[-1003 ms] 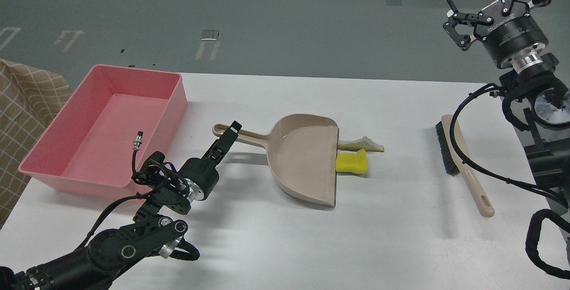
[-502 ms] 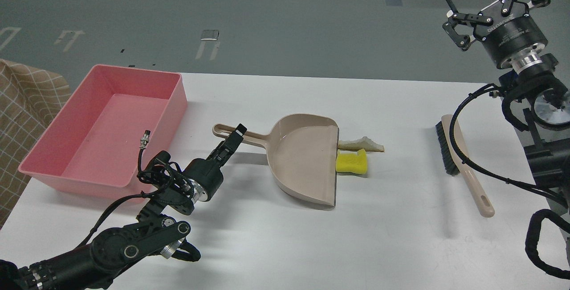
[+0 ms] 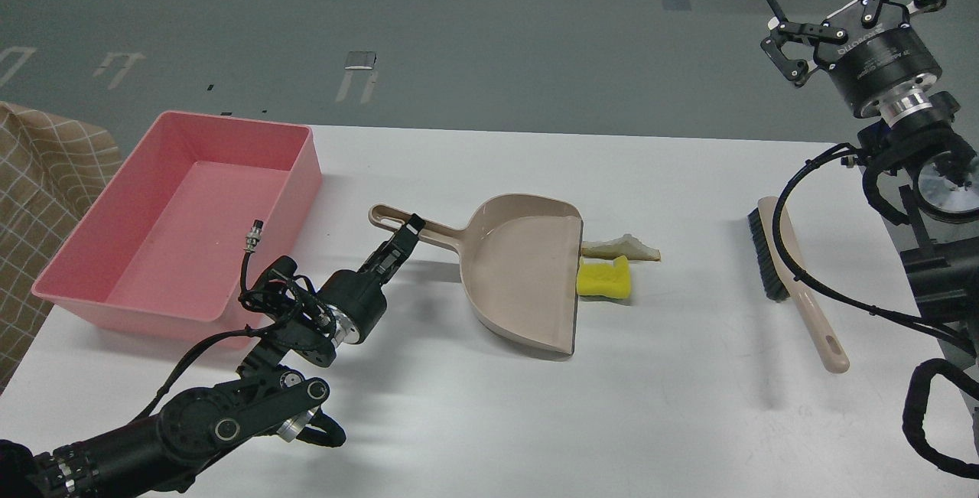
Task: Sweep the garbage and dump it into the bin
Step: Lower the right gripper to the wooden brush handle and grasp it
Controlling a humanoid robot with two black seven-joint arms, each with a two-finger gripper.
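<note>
Left gripper seemingly touching dustpan handle.

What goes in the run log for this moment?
left gripper: at dustpan handle | right gripper: open, raised | brush: untouched | garbage: at dustpan lip | bin: empty

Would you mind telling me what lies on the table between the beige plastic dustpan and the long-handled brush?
In the head view, a yellow sponge and a white bread-like wedge sit at the dustpan's mouth; bare white table reaches to the brush.
</note>
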